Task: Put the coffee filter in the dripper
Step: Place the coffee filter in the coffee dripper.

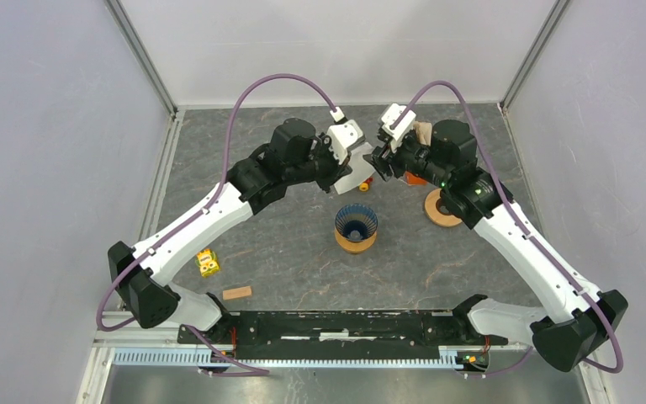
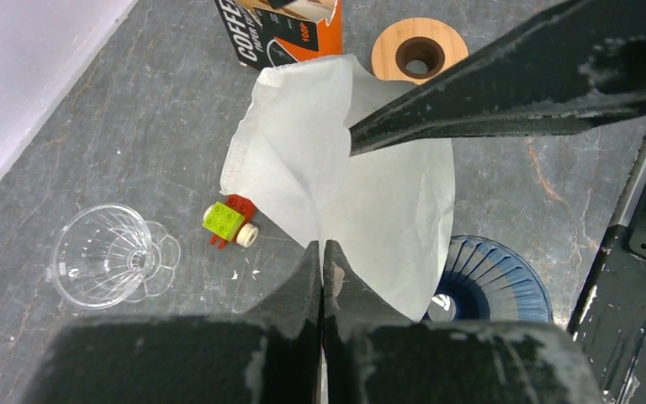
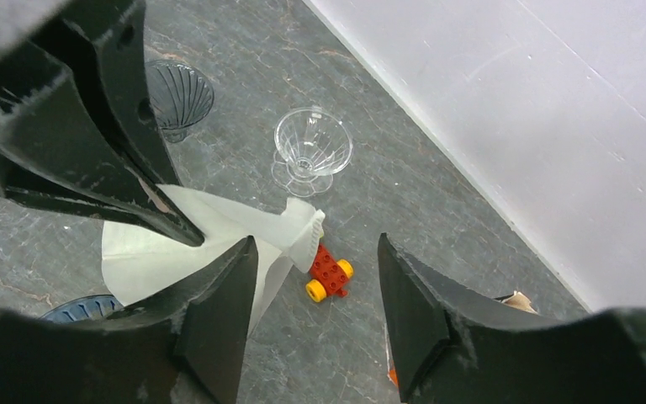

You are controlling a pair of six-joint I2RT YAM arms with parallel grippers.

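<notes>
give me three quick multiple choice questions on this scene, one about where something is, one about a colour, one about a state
1. The blue dripper stands on:
A) a red plate
B) a wooden ring
C) a folded cloth

2. The filter is:
A) brown
B) blue
C) white

3. The left arm's jaws are:
A) shut on the filter
B) wide open and empty
C) shut on a spoon

Answers:
1 B, since the top view shows the ring right under the dripper.
2 C, since the paper is plain white in both wrist views.
3 A, since the left wrist view shows them pressed together with the filter's lower edge pinched between them.
</notes>
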